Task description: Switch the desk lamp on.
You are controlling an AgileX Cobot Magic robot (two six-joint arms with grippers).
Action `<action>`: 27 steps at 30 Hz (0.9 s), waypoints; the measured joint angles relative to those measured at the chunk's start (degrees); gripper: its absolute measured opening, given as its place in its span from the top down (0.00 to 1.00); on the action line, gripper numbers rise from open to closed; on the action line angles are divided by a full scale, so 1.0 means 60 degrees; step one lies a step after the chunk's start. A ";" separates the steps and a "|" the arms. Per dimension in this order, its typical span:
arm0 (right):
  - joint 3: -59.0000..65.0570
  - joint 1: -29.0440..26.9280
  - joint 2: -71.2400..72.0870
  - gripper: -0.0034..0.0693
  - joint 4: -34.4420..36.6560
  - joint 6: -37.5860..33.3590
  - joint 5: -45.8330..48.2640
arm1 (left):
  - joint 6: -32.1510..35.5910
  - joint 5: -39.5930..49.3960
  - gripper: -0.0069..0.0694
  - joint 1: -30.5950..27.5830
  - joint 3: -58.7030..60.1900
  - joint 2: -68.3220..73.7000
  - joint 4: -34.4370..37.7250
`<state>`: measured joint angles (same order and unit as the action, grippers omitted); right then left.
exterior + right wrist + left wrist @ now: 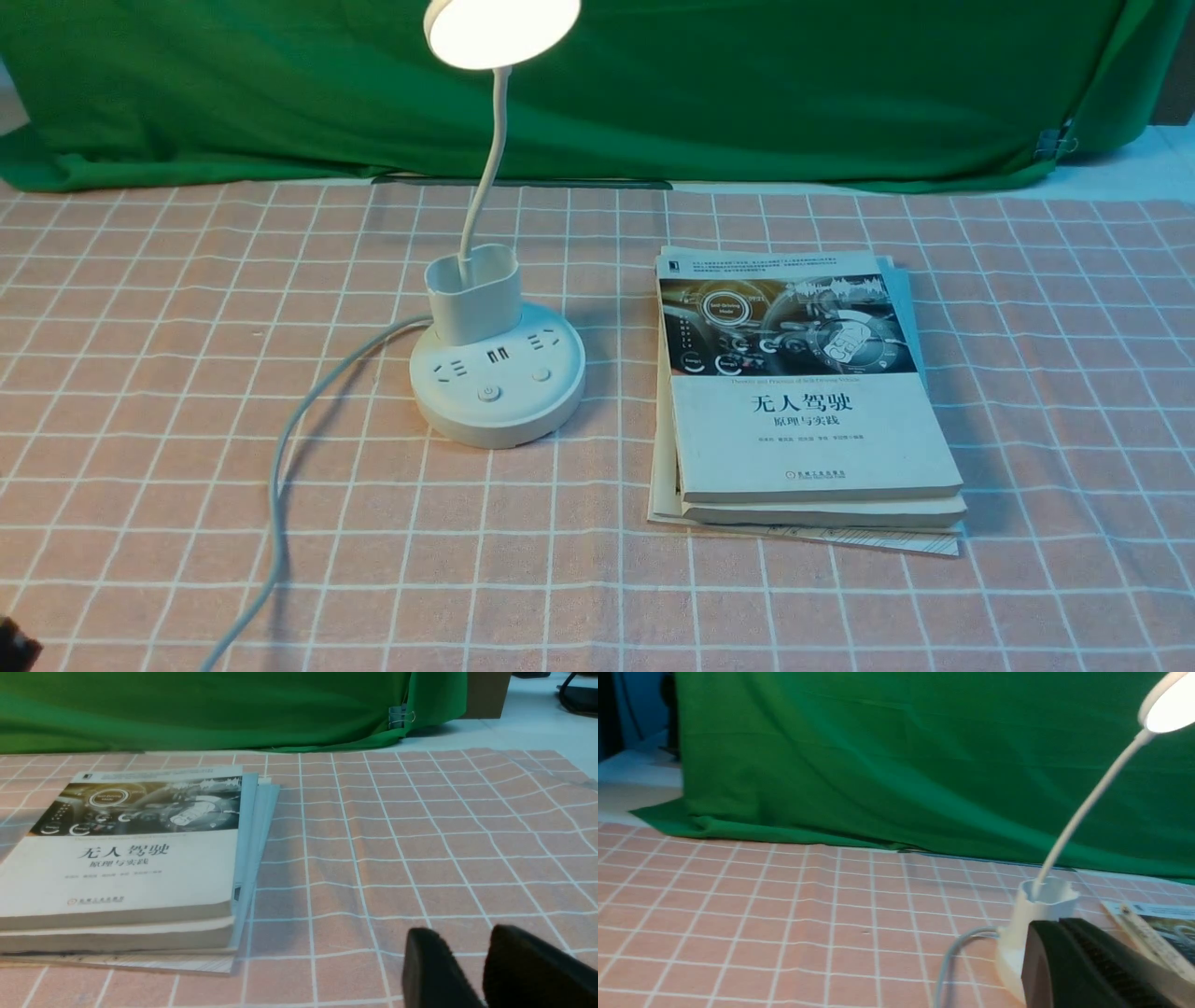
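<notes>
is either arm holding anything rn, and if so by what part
Nothing is held: the left gripper's fingers and the right gripper's fingers have nothing between them, and the desk lamp stands on its own base.

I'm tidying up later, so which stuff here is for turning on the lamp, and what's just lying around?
For the job:
- desk lamp, already lit
- power-symbol button on its base
- grey cord

Just lying about:
- stack of books
- green cloth

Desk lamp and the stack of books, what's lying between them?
Only bare checked cloth between the desk lamp and the stack of books, in the front view.
</notes>
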<state>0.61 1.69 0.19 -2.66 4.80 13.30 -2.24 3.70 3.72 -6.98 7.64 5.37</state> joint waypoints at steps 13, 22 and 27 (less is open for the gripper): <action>0.0000 0.0000 0.0000 0.62 0.0000 0.0000 0.0000 | 0.0065 0.0172 0.88 -0.1425 0.1212 -0.1273 -0.0101; 0.0000 0.0000 0.0000 0.62 0.0000 0.0000 0.0000 | 0.0447 0.1482 0.88 -0.1142 0.1212 -0.1296 -0.0133; 0.0000 0.0000 0.0000 0.62 0.0000 0.0000 0.0000 | 0.0612 0.1490 0.88 -0.1142 0.1212 -0.1296 -0.0133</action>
<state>0.61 1.69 0.19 -2.66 4.80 13.30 1.43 12.64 -3.13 0.29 -0.14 4.57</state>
